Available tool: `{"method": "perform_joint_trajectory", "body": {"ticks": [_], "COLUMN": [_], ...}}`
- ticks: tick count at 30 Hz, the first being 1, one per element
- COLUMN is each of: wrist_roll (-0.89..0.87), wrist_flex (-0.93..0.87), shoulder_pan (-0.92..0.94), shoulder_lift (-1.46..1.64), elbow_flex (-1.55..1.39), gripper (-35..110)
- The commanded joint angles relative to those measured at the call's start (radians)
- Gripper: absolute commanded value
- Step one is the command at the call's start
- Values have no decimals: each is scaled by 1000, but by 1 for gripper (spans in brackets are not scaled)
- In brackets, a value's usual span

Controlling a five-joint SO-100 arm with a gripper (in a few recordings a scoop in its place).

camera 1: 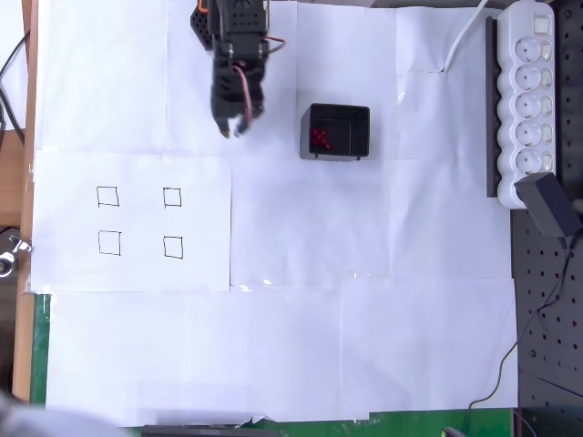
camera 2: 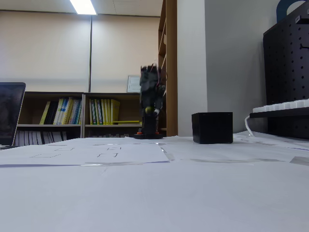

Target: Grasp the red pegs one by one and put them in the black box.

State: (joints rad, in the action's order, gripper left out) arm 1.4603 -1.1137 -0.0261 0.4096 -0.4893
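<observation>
The black box [camera 1: 335, 132] stands on the white paper right of the arm; it also shows in the fixed view [camera 2: 212, 127] as a dark cube. Red pegs [camera 1: 319, 138] lie clustered inside it against its left wall. My gripper [camera 1: 233, 128] hangs to the left of the box, apart from it, pointing toward the front of the table. Its fingers stand apart with nothing between them. In the fixed view the arm [camera 2: 151, 104] stands upright and blurred at the far end of the table.
Four small hand-drawn square outlines [camera 1: 140, 221] sit on a paper sheet at the left, with nothing in them. A white power strip [camera 1: 528, 96] and a black adapter [camera 1: 551, 205] lie along the right edge. A bookshelf stands behind the table.
</observation>
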Motion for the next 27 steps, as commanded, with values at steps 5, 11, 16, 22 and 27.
{"method": "perform_joint_trajectory", "body": {"ticks": [5,11,16,22,27], "wrist_roll": [34,31,41,51,63], "wrist_flex": [-20,-25,-80,-212,-230], "shoulder_pan": [12,18,21,15,34], "shoulder_lift": [-255,-416,-482,-546,-583], "elbow_flex": [230,402,463,463,463], "gripper": [0,0,0,0,0]}}
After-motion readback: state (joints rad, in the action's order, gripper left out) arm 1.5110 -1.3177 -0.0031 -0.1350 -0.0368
